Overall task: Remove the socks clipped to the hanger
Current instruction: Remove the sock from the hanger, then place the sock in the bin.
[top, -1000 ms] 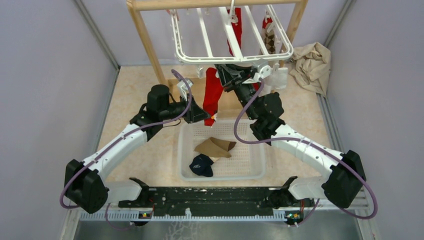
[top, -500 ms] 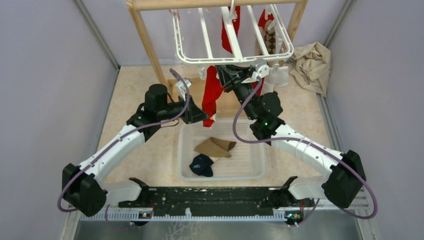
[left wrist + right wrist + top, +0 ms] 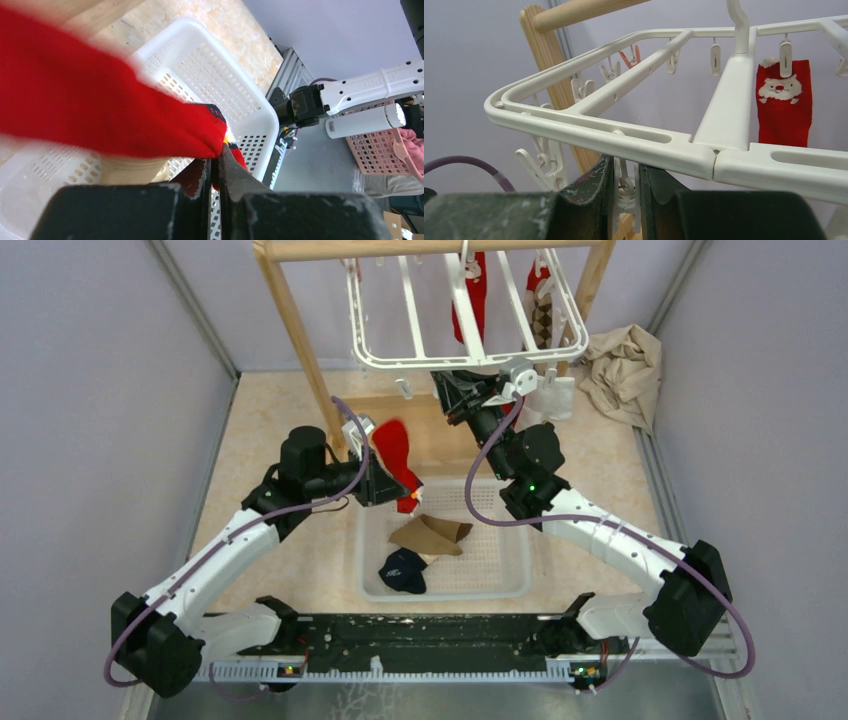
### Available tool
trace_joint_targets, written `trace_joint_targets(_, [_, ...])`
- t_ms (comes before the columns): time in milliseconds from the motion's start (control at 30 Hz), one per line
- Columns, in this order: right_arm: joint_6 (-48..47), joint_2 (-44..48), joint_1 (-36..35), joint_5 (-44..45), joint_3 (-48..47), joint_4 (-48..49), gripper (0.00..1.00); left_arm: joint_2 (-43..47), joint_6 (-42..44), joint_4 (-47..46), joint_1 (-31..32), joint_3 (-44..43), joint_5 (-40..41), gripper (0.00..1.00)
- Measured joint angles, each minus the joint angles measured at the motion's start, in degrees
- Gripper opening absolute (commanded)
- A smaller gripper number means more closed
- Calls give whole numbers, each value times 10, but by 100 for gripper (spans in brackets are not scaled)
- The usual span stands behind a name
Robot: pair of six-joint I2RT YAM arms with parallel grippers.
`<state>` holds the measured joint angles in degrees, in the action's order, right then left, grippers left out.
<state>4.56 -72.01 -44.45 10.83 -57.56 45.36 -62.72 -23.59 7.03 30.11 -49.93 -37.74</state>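
socks in three places: one red sock (image 3: 392, 445) free of the hanger (image 3: 455, 362), clenched at the toe in the left gripper (image 3: 216, 159) over the far-left corner of the white basket (image 3: 260, 117), likely for dropping beside the tan sock (image 3: 432, 533) and navy cap (image 3: 403, 570) inside; a santa sock (image 3: 784, 102) and a patterned sock (image 3: 541, 320) clipped at the hanger's far side. right gripper (image 3: 626, 175) raised under the near rail, fingers flanking a bare clip (image 3: 626, 196), pressing or not impossible to tell. beige mottled tabletop (image 3: 270, 420), wooden frame (image 3: 295, 330) carrying the hanger, crumpled cloth (image 3: 620, 365) at right, lilac walls (image 3: 90, 390).
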Motion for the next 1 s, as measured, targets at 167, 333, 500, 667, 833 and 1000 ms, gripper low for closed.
trace_joint_targets(167, [1, 0, 0, 1, 0, 0, 0, 13, -6, 8, 0, 7, -12, 9])
trace_joint_targets(333, [6, 0, 0, 1, 0, 0, 16, 26, -22, 6, 0, 13, -44, 10])
trace_joint_targets(500, [17, 2, 0, 3, 7, 0, 33, 43, -34, 5, 0, 26, -65, 10])
trace_joint_targets(667, [28, 14, 1, 5, 28, -3, 51, 48, -41, 3, 0, 36, -74, 11])
trace_joint_targets(833, [37, 25, 1, 5, 48, -18, 68, 48, -59, -8, 0, 45, -90, 11])
trace_joint_targets(1000, [42, 39, 1, 5, 62, -31, 75, 48, -86, -32, 0, 49, -112, 14])
